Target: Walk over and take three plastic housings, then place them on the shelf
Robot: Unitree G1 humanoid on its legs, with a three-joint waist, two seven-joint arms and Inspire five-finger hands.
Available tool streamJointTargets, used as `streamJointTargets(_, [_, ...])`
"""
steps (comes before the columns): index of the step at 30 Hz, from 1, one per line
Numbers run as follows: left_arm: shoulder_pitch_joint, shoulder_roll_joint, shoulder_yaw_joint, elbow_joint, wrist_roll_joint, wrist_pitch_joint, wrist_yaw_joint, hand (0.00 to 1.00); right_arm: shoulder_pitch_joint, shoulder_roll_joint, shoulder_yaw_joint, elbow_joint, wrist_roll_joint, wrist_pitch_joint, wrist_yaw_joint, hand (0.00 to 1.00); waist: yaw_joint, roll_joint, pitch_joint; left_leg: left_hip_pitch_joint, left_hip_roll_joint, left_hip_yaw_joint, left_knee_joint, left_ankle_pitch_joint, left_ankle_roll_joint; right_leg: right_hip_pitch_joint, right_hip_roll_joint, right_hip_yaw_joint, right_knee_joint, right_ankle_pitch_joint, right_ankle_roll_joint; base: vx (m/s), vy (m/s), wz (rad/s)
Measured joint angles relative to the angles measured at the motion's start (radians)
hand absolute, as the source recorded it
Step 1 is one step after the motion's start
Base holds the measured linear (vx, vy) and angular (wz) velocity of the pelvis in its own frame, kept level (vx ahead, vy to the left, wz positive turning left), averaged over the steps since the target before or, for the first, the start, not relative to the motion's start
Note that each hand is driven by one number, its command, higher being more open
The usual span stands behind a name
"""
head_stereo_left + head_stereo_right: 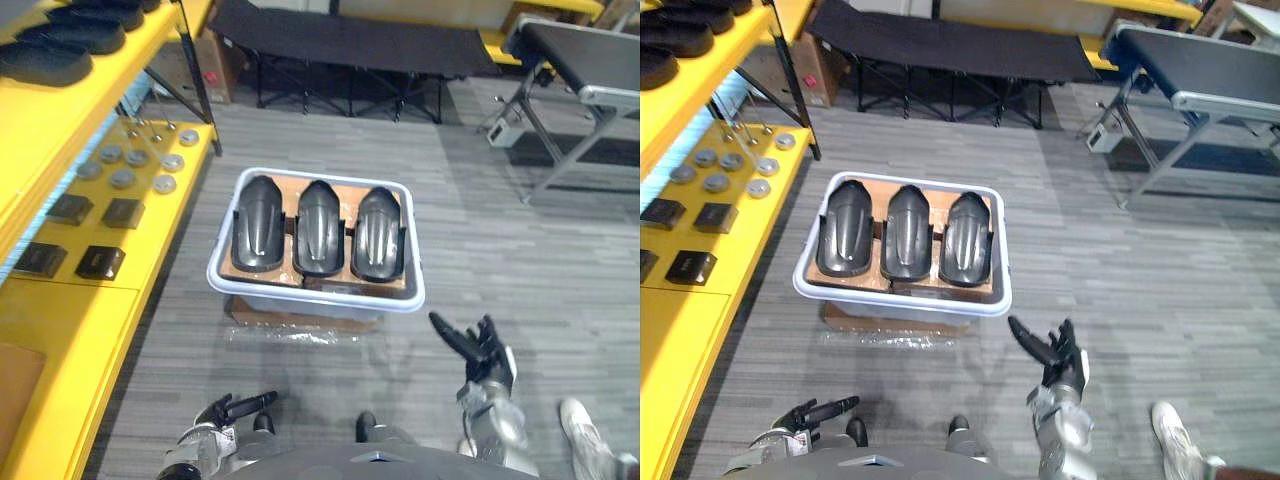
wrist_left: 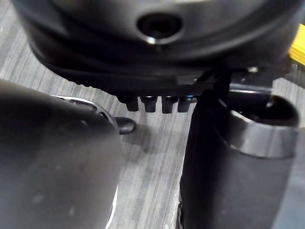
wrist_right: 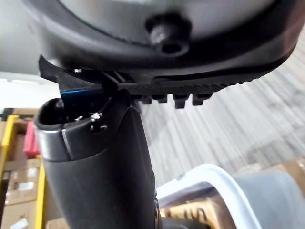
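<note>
Plastic housings (image 1: 319, 230) all lying in the white bin (image 1: 316, 297), none taken or shelved yet; left hand (image 1: 228, 410) and right hand (image 1: 482, 352) open-fingered, empty.

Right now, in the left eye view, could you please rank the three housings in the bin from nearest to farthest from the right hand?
1. Right housing, closest to the right hand.
2. Middle housing, centre of the white bin.
3. Left housing, nearest the yellow shelf.
</note>
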Motion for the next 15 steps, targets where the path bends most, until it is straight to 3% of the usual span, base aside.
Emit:
streamJointTargets(4, [-0.009,0.003,-0.007,-0.060,-0.005,-0.012,-0.023,1.00,-0.105,-0.101,-0.042,-0.044,0.009,0.040,-0.036,1.00,0.000,0.028,0.075,-0.111,0.042,-0.008,0.181,-0.084,0.012,-0.028,0.015,0.005,-0.001,0.021,0.009,-0.07,0.059,-0.06])
streamJointTargets(8, [-0.045,0.021,-0.037,-0.076,-0.003,-0.012,-0.023,1.00,-0.227,-0.183,-0.039,-0.023,0.057,0.094,-0.062,1.00,0.003,0.052,0.141,-0.186,0.047,-0.026,0.261,-0.112,0.029,-0.059,0.020,0.001,0.000,0.045,0.013,-0.07,0.093,0.07])
streamJointTargets(12, [-0.103,0.029,-0.046,-0.084,-0.009,-0.023,-0.021,1.00,-0.451,-0.326,-0.002,0.130,0.059,0.110,-0.076,1.00,0.026,0.097,0.242,-0.288,0.061,-0.051,0.368,-0.136,0.052,-0.119,0.028,-0.002,0.028,0.060,0.018,-0.12,0.082,0.06])
streamJointTargets(15, [-0.129,0.025,-0.068,-0.074,-0.046,-0.049,-0.022,1.00,-0.593,-0.411,0.040,0.277,0.082,0.110,-0.078,1.00,0.049,0.123,0.258,-0.357,0.061,-0.073,0.410,-0.138,0.060,-0.182,0.028,-0.014,0.074,0.060,0.018,-0.10,0.050,0.13])
